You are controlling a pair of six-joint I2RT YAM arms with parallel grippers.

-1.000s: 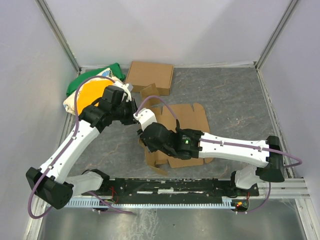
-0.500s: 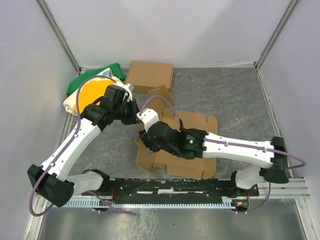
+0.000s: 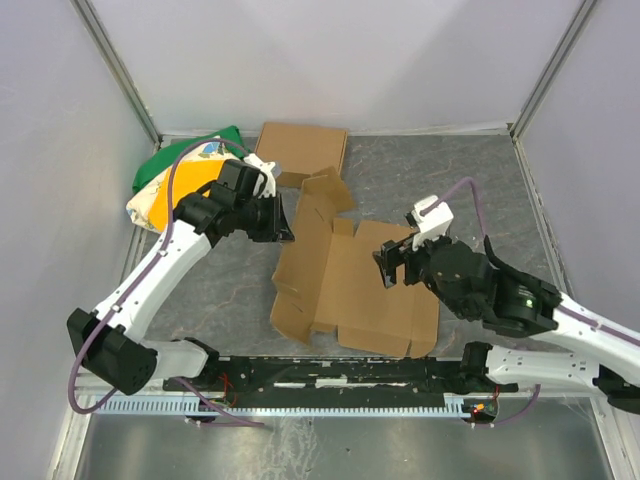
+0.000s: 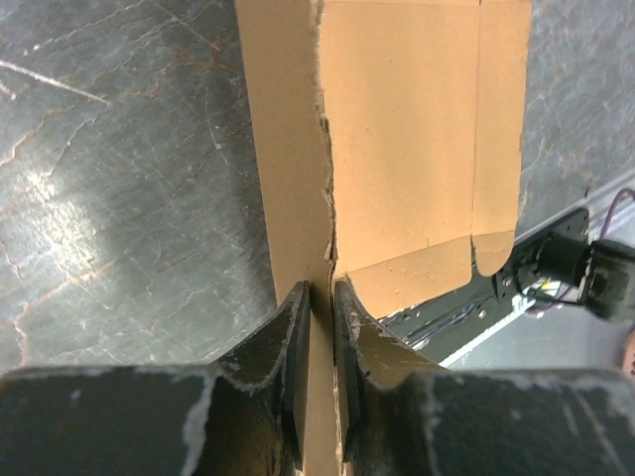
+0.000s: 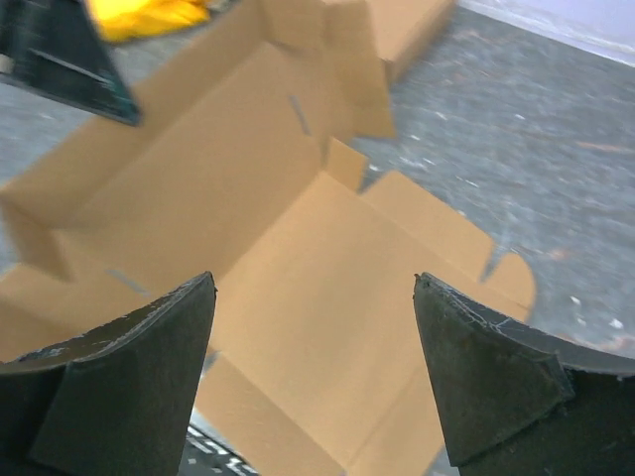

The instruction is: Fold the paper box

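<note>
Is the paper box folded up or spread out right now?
Mostly spread: the paper box lies open and flat, only one side panel raised, pinched in the left gripper.

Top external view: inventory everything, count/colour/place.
paper box: 1, brown, table centre, mostly flat, left-side panel lifted
ready-made cardboard box: 1, brown, far edge, behind the paper box
bag: 1, green, yellow and white, far left corner
table: 1, grey marbled, under everything
left gripper: 1, black, shut on the paper box's raised panel
right gripper: 1, black, open, above the paper box's right part, holding nothing
</note>
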